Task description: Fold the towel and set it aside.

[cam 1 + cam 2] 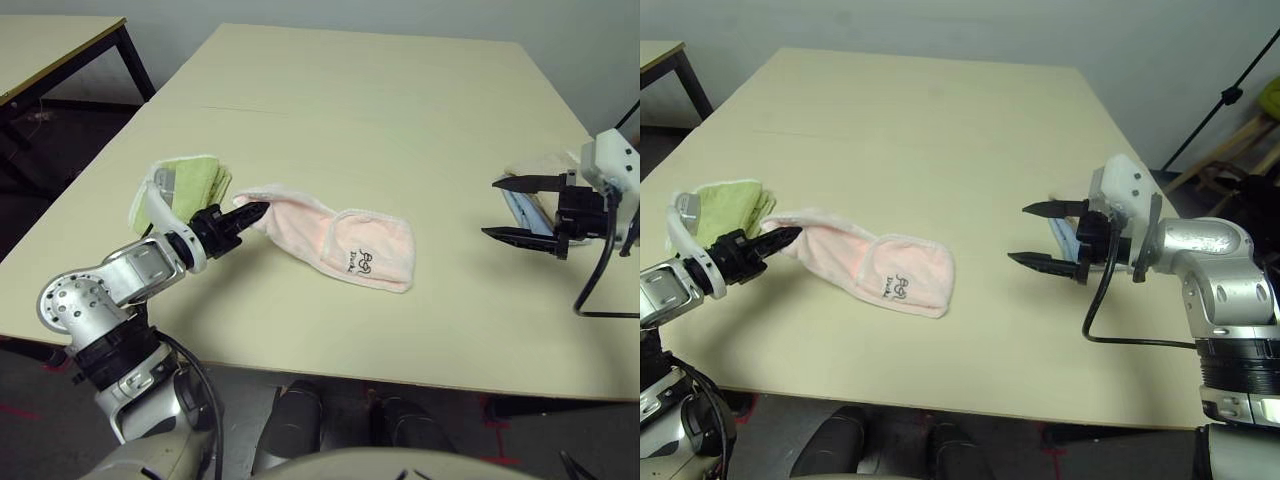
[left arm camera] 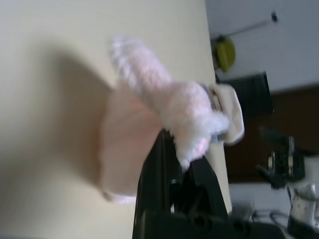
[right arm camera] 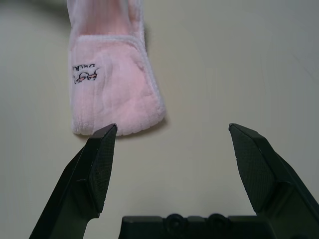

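Nearest on the left, left tool point(image 1: 252, 212) clamped tight on one bunched end of the pale pink towel point(image 1: 335, 240), fluffy corner pinched between the black fingers point(image 2: 164, 164) and raised just off the desk point(image 1: 330, 110). Probably held this way to carry that end over the rest for another fold, or to drag the whole piece aside.

Just beyond the grip, towel stretched away toward the robot's right in a long, narrow strip, far end lying flat. Already doubled over there, with a flap edged in white piping resting on top and the small dark embroidered mark point(image 1: 364, 262) facing up. Folding judged partly done; setting aside not yet.

Behind the left tool, green terry towel point(image 1: 192, 182) folded near the left desk edge, close beside the pink one's lifted end. A likely resting spot for finished pieces, though only a guess.

On the right, right tool point(image 1: 513, 209) wide open and empty, hovering above bare desk, well apart from the towel's flat end and aimed toward it. Seemingly poised to pin or take that end. Behind it, a pale blue and white folded cloth point(image 1: 522, 205) partly hidden near the right edge.

Farther back, bare desk surface.
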